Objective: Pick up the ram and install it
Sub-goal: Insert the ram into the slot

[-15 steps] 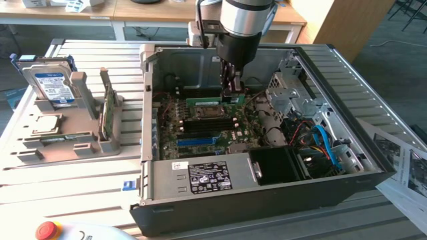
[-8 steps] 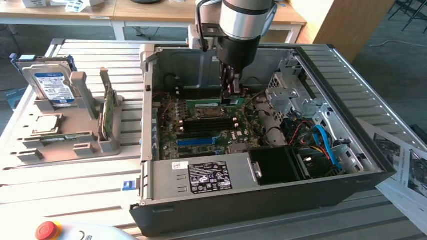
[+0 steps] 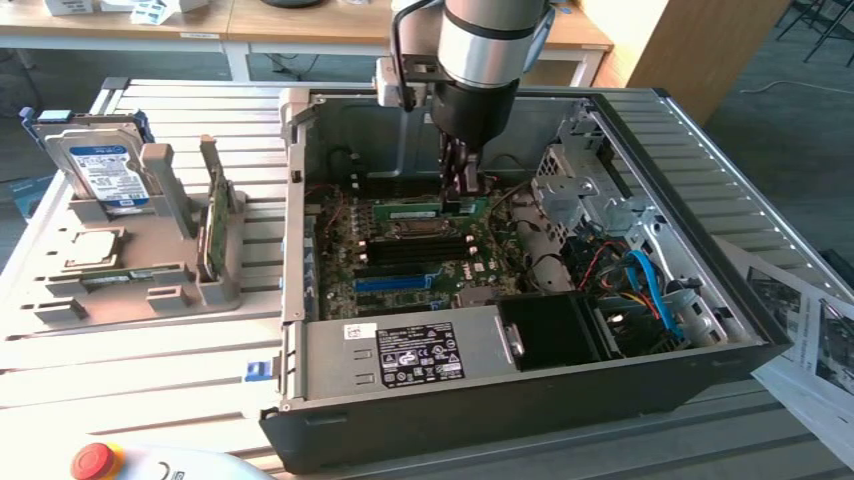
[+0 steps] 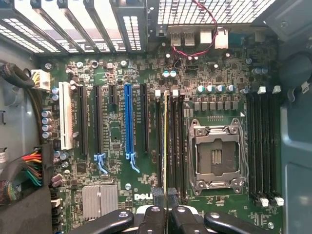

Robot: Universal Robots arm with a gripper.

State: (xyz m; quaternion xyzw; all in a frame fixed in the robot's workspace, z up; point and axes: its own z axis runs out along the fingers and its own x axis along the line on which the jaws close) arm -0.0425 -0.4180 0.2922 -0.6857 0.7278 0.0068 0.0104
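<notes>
The ram (image 3: 416,211) is a narrow green stick lying level over the motherboard's memory slots inside the open computer case (image 3: 667,390). My gripper (image 3: 462,198) reaches straight down into the case and is shut on the stick's top edge. In the wrist view the ram (image 4: 165,131) appears edge-on as a thin line running away from my gripper (image 4: 166,194). It lines up with a black memory slot beside the CPU socket (image 4: 217,156). How deep it sits in the slot I cannot tell.
A grey tray (image 3: 160,290) at the exterior view's left holds a hard drive (image 3: 100,170) and an upright green card (image 3: 214,228). The power supply (image 3: 400,355), cables (image 3: 647,285) and drive cage (image 3: 574,195) crowd the case. A long blue slot (image 4: 128,122) lies nearby.
</notes>
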